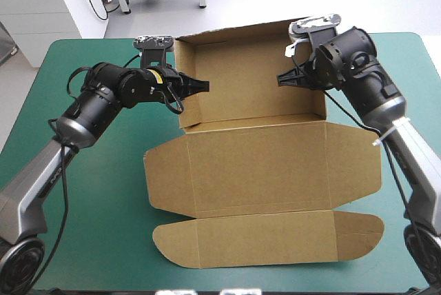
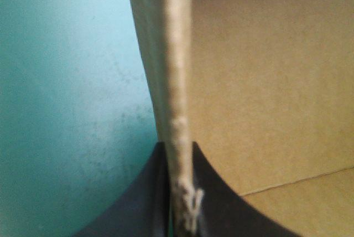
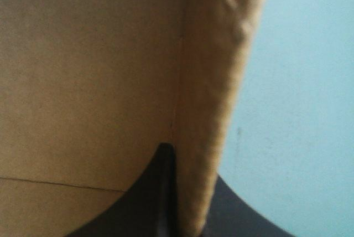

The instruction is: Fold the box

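Observation:
The brown box (image 1: pixel 262 164) lies in the middle of the table, its far half raised into a tray with a back wall and two side walls, its lid and rounded front flap (image 1: pixel 269 238) flat toward the near edge. My left gripper (image 1: pixel 200 87) is shut on the tray's left wall, one black finger on each side. In the left wrist view that wall's edge (image 2: pixel 177 82) runs straight out from between the left gripper (image 2: pixel 180 198). My right gripper (image 1: pixel 284 79) is shut on the right wall (image 3: pixel 215 82), which the right gripper (image 3: pixel 185 192) pinches near its top edge.
The teal-green cover (image 1: pixel 103 205) shows bare to the left and right (image 1: pixel 406 88) of the box. The front flap reaches close to the table's near edge. The tray's back wall stands near the far edge.

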`<state>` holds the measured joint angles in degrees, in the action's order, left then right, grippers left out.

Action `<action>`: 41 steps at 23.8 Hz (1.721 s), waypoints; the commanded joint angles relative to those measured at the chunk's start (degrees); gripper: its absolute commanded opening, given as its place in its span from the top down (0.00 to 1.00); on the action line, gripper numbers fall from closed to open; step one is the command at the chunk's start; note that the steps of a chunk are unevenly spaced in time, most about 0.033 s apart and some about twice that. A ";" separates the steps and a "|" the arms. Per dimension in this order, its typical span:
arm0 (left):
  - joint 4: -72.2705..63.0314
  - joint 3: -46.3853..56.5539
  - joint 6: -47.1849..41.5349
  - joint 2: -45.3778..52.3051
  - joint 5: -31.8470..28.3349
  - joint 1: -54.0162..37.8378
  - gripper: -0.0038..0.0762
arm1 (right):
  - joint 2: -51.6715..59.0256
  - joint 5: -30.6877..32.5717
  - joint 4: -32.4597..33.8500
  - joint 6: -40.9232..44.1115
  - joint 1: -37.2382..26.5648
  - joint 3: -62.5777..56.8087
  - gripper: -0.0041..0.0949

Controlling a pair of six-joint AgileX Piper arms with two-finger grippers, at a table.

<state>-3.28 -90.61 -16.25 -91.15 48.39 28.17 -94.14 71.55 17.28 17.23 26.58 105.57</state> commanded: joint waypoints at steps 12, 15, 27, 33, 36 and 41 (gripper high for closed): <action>0.12 -5.78 -2.04 -12.35 15.54 1.47 0.96 | -4.83 -1.32 -19.88 -7.82 -6.59 -10.38 0.96; -0.37 -5.78 -2.04 -13.96 17.54 1.47 0.96 | -5.09 -1.21 -20.12 -8.59 -6.84 -11.67 0.96; -0.69 -5.78 -1.90 -15.82 22.84 1.35 0.80 | -8.21 -0.19 -22.00 -10.34 -6.93 -11.57 0.69; 3.28 -9.49 -1.90 -15.82 22.35 1.24 0.49 | -8.21 -0.19 -20.62 -9.52 -7.57 -10.65 0.19; 9.38 -19.30 -0.59 -15.82 25.01 1.24 0.49 | -8.12 -0.19 -18.00 -8.34 -7.57 -4.55 0.18; 13.21 -25.56 6.61 -9.53 25.57 1.24 0.95 | -6.14 -0.19 -19.55 -6.25 -7.57 0.19 0.18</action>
<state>7.76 -114.12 -10.97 -107.14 70.87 29.17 -104.52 70.78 -1.87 9.76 19.54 104.32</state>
